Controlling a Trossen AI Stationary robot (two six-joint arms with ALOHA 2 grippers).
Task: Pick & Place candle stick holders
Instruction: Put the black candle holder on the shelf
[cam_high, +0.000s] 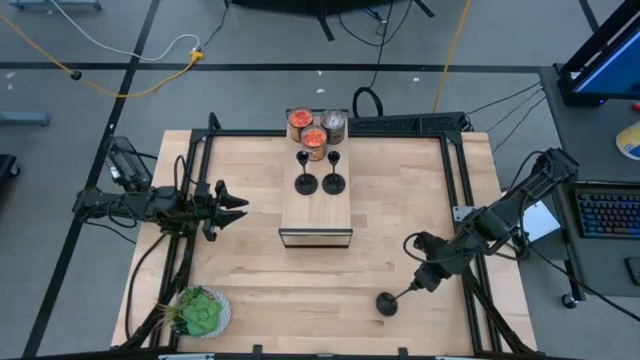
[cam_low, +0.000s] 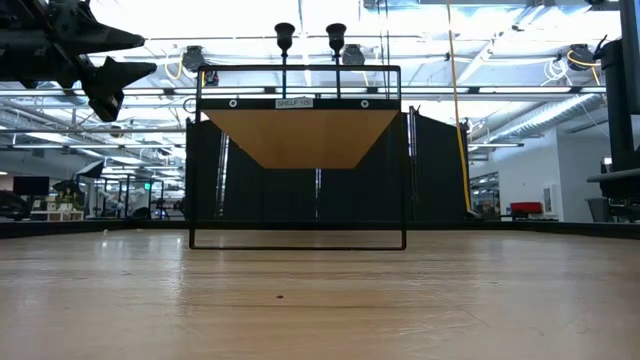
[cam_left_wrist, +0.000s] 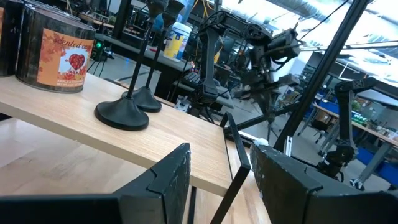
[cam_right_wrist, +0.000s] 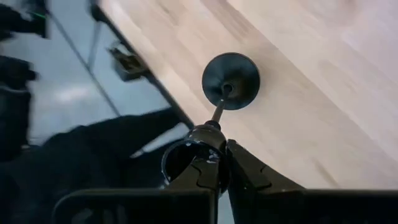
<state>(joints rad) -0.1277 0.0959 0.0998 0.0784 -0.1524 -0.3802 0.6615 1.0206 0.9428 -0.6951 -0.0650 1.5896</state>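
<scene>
**Right gripper clamps third holder at the table's near right**

Left gripper (cam_high: 232, 208) hangs over the left side of the table (cam_high: 390, 240), its fingers (cam_left_wrist: 166, 180) spread apart with nothing between them, pointing toward the shelf (cam_high: 315, 210) at the middle. Near the front left corner sits a green plant (cam_high: 200, 312) in a round dish.

On the wooden shelf top stand two candle stick holders (cam_high: 306, 183) and (cam_high: 333, 182), side by side, upright, each on a round black base with a thin stem. Behind them, at the shelf's back edge, two short jars with red-orange contents (cam_high: 300, 122) and (cam_high: 314, 139) sit close together, and a silvery-grey jar (cam_high: 334, 124) stands just beside them.

Farther right, the right gripper (cam_high: 418, 284) is raised over the table's front right, jaws clenched on the cup end of the third candle stick holder (cam_high: 387, 304). That holder is tilted, its round base (cam_right_wrist: 231, 81) toward the table's front and close to the wood; whether it touches cannot be told.
</scene>
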